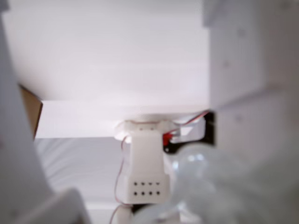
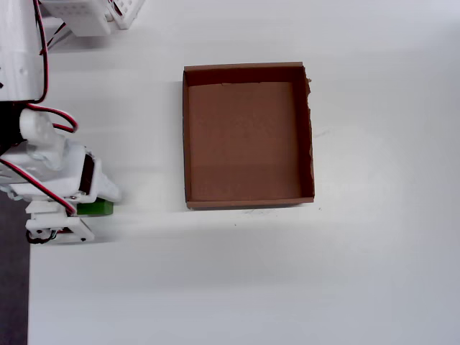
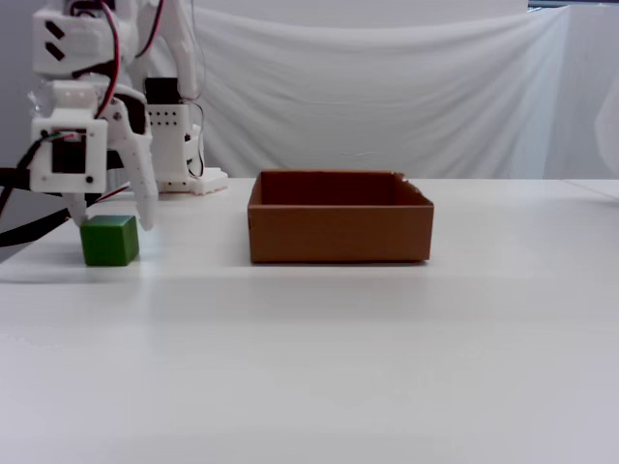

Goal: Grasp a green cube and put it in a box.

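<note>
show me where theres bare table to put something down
Free: the white table right of the box and all along the bottom of the overhead view. The box floor is bare too. Crowded: the left edge, where the gripper hangs over the green cube.

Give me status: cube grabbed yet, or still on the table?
Done: the gripper is over the green cube, fingers straddling its top in the fixed view. In hand: nothing yet; the cube sits on the table, jaws spread, not closed on it. Left: close, lift, carry right in the overhead view to the box, which is empty, and release.
</note>
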Robot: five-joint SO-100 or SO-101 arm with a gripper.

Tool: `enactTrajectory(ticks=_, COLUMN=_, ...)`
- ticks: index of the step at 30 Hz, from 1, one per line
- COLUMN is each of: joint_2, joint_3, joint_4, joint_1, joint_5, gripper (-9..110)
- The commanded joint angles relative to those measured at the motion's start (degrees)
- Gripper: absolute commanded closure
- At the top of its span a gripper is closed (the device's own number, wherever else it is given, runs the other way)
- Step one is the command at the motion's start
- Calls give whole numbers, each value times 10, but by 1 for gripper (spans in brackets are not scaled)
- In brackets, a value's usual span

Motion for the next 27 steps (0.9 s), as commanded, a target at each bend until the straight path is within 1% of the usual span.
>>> enactTrajectory(ticks=1, joint_2=4, joint_3=-26, joint_4=4, joint_1=-10, joint_5=-14, gripper=75)
enactTrajectory(ticks=27, joint_2=-20, joint_3=-37, joint_4=20, joint_1=-17, joint_5=-9, gripper=82)
